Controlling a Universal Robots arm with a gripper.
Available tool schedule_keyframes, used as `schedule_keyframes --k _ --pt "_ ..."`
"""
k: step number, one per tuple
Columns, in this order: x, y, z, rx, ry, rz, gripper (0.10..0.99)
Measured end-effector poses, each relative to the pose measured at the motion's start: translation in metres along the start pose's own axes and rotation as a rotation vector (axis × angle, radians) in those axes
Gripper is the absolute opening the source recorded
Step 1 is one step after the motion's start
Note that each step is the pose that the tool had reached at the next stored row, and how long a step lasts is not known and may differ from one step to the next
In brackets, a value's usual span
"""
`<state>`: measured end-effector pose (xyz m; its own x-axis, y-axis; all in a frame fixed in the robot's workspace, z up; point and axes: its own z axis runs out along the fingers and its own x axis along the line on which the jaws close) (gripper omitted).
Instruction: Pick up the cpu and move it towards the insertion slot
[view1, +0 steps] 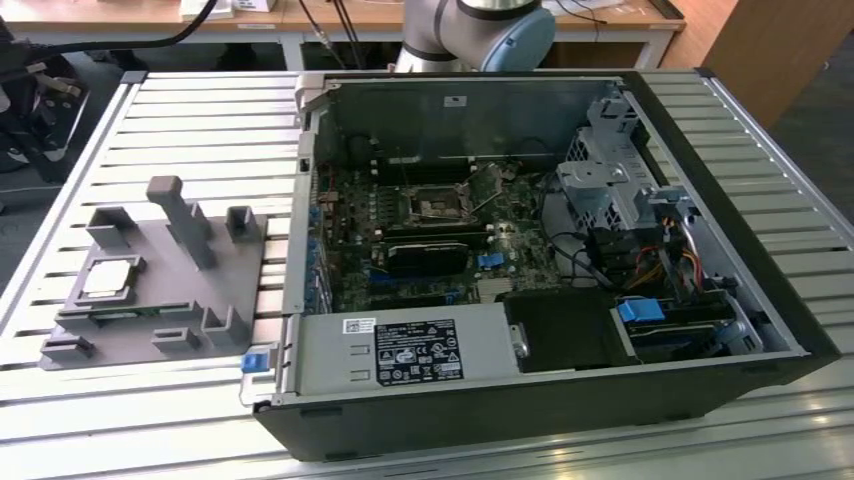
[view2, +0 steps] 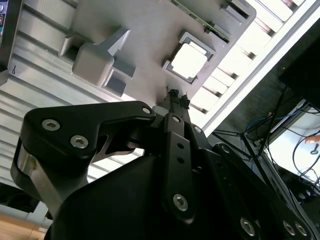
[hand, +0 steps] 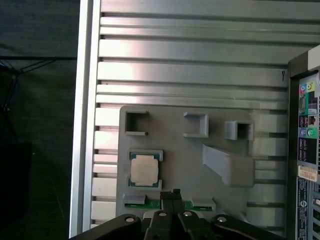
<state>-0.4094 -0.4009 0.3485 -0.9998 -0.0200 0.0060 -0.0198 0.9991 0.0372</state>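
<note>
1. The cpu (hand: 145, 169) lies flat in a square recess of the grey plastic fixture (hand: 180, 160), on the slatted metal table (view1: 200, 110) outside the open computer case (view1: 561, 400).
2. In both wrist views the gripper (hand: 170, 194) hangs above the fixture. Its tips are well above the cpu and do not touch it.
3. Its fingers are pressed together with nothing between them.
4. The insertion slot (view1: 438, 205) sits on the motherboard inside the case, well apart from the cpu.
5. In the exterior view, part of the arm (view1: 481, 30) stands behind the case.

Grey fixture (view1: 187, 292) beside open computer case (view1: 534, 420)
</note>
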Motion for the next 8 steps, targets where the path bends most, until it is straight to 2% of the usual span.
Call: schedule_keyframes --k 8 --pt "0.0001 -0.0008 0.0074 0.0 0.0046 0.0 0.106"
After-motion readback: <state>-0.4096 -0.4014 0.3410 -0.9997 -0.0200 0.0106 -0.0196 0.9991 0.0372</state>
